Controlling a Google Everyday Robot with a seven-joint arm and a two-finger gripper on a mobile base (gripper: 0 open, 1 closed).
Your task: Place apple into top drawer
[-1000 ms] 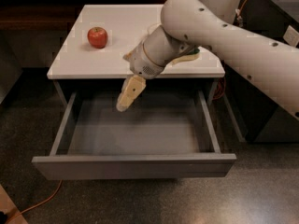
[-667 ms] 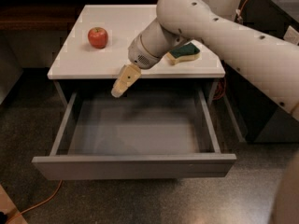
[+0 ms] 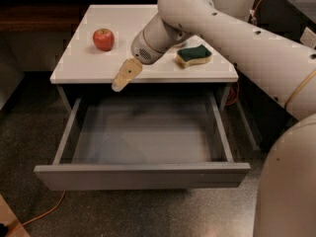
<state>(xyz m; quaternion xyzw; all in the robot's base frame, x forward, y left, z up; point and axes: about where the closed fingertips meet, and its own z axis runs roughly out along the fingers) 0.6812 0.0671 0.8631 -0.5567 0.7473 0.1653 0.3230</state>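
Red apple (image 3: 103, 39), claw (image 3: 119, 84) at counter (image 3: 84, 68) edge

Gripper (image 3: 122, 77): at the table (image 3: 84, 65) front edge, above the drawer (image 3: 143, 176); its far side hidden.
Arm (image 3: 247, 43): cut off at the right edge.
Table: back right corner behind the arm.
Cable (image 3: 47, 212): leaves bottom left.

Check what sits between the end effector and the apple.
Nothing: in the camera view, only bare white tabletop separates the end effector, at the table's front edge, from the apple up-left of it.
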